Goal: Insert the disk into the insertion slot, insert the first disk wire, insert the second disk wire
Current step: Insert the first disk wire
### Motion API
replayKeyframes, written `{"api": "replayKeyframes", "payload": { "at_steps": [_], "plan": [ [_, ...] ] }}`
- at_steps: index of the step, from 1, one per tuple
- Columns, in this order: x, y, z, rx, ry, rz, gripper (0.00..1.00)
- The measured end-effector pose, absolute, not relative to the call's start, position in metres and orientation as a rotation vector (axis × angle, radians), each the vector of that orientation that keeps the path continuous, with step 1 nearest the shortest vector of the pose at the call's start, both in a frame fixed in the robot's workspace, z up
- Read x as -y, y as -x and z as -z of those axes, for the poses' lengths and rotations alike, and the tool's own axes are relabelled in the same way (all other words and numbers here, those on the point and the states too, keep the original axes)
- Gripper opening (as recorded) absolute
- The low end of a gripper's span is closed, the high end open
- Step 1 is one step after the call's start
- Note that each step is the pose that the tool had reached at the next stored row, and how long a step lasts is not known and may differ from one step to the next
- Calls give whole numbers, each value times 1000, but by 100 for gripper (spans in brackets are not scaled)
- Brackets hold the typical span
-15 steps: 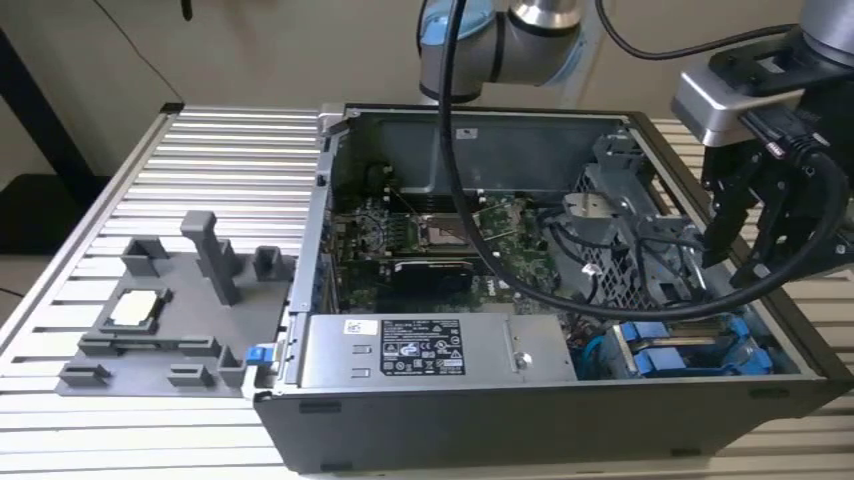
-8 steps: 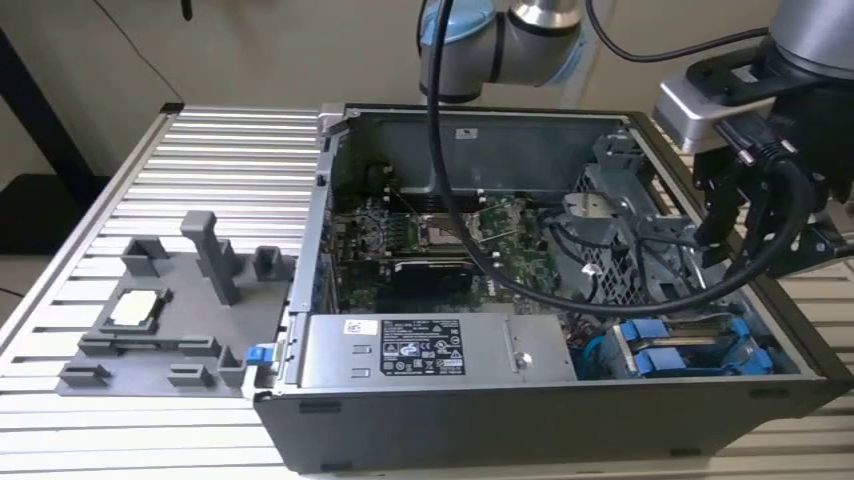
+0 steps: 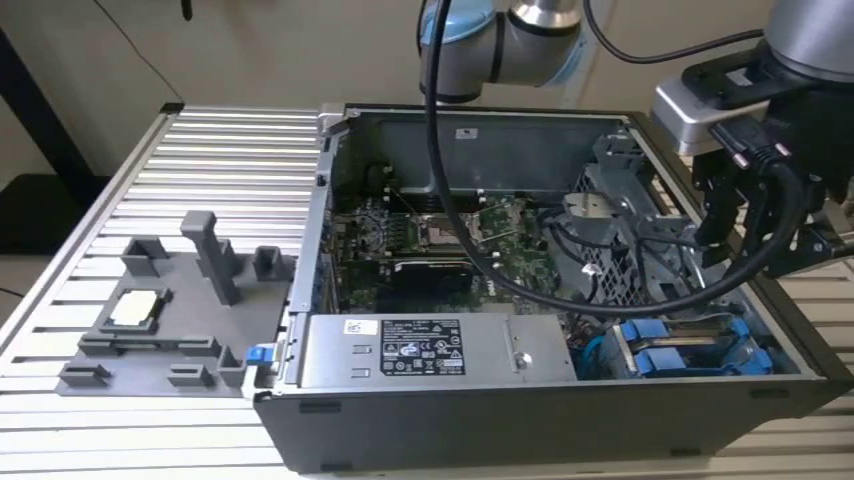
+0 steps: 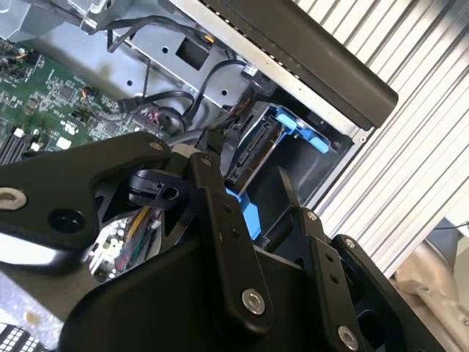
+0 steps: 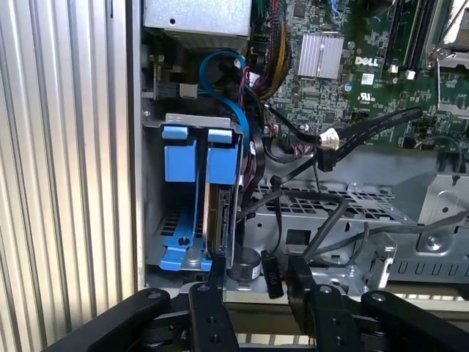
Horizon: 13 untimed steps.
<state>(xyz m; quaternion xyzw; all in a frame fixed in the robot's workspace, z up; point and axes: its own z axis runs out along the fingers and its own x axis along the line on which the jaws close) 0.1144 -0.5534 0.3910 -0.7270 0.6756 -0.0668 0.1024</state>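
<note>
Jaws apart and empty, the gripper [image 5: 256, 268] hovers beside the disk [image 5: 220, 213], which stands seated in the insertion slot [image 5: 192, 119], lower left of the first wrist view. The wiring step appears to be in hand, and it calls for a fine pinch on a loose black connector [image 5: 270, 277].

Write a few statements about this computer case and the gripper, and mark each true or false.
1. The disk stands on edge in a blue carrier inside the computer case. True.
2. The gripper is clamped on the disk. False: its jaws stand apart.
3. The computer case lies on a ribbed metal table. True.
4. The grey box with the sticker lies on the table outside the case. False: it sits inside the case.
</note>
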Motion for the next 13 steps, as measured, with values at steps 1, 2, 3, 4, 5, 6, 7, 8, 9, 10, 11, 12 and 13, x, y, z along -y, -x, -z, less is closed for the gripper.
{"api": "replayKeyframes", "payload": {
  "at_steps": [1, 2, 3, 4, 5, 6, 7, 8, 9, 10, 11, 12, 13],
  "plan": [
    [553, -114, -391, -1994, 2145, 199, 47],
    [553, -114, -390, -1993, 2144, 201, 47],
    [553, -114, -390, -1992, 2143, 203, 47],
    [553, -114, -390, -1991, 2143, 204, 47],
    [553, -114, -390, -1991, 2143, 205, 47],
    [553, -114, -390, -1990, 2142, 206, 47],
    [553, -114, -390, -1989, 2141, 207, 47],
    [553, -114, -390, -1989, 2141, 207, 47],
    [553, -114, -390, -1989, 2141, 207, 47],
    [553, -114, -390, -1989, 2141, 208, 47],
    [553, -114, -389, -1989, 2141, 208, 47],
    [553, -114, -389, -1989, 2141, 208, 47],
    [553, -114, -389, -1989, 2143, 210, 47]
  ]
}}
